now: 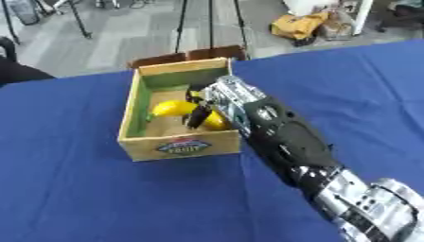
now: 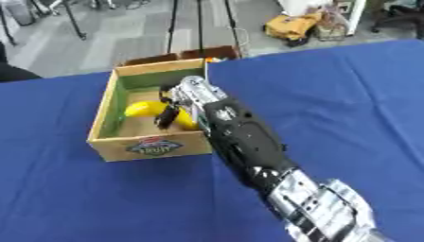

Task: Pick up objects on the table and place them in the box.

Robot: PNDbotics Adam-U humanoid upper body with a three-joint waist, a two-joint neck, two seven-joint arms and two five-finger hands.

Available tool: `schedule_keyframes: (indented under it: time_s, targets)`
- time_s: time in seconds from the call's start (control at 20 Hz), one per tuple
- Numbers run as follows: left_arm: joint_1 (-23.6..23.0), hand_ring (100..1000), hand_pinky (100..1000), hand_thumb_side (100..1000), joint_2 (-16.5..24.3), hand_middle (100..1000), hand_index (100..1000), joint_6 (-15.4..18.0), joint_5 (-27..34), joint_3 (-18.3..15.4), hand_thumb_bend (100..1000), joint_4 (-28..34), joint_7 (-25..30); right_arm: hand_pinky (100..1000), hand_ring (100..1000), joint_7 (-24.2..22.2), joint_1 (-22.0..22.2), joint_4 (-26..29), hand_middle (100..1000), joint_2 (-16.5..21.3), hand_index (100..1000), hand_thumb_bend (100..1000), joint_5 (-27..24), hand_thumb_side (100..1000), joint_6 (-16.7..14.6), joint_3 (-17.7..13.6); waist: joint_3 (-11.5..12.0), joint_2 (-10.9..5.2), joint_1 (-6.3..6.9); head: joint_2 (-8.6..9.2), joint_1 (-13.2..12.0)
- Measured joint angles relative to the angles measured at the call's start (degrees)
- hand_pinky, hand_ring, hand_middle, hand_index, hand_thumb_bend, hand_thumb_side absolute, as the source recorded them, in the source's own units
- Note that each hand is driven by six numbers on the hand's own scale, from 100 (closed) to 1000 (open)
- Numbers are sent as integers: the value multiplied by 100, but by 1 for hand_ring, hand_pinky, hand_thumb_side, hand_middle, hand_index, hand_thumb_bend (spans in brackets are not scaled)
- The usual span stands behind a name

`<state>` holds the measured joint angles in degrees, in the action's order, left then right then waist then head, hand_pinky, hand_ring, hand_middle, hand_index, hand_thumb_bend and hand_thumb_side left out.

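Reaching into the wooden box (image 1: 178,146), the right hand (image 1: 217,101) curls black fingers around a smooth yellow banana (image 1: 172,108) above blue cloth (image 1: 83,198).

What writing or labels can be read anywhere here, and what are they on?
"FRUIT" (likely, blurred): on the oval label on the front wall of the wooden box. Smaller marks around that word are too blurred to read.

Nothing readable shows on the right hand reaching into the box, the yellow fruit inside, the blue tablecloth, or the yellow bag on the floor beyond.
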<state>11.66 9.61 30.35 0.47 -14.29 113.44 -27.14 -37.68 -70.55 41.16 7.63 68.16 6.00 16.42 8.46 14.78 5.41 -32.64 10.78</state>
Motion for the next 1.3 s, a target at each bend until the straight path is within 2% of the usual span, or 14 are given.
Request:
schedule_keyframes:
  time_s: [0.3, 0.8, 1.05, 1.3]
  targets:
    - [0, 820, 413, 921, 0, 821, 784, 1, 1, 0, 100, 0, 1, 791, 947, 12, 1, -15, 808, -35, 937, 100, -26, 466, 5, -16, 4, 0, 0, 1, 20]
    - [2, 820, 413, 920, 0, 820, 784, 7, 5, 0, 100, 0, 10, 800, 951, 93, 1, 7, 811, -35, 956, 100, -21, 473, 19, -23, 5, 0, 2, 2, 28]
    - [2, 819, 414, 920, 0, 820, 784, 7, 5, 0, 100, 0, 10, 802, 952, 165, 1, 350, 809, 13, 956, 100, -19, 500, 41, -51, -2, -2, 2, 2, 35]
    - [1, 819, 413, 919, 0, 820, 784, 7, 5, -1, 100, 0, 10, 806, 946, 192, 36, 1012, 804, 202, 953, 100, -15, 544, 53, -52, -21, -23, 16, 2, 36]
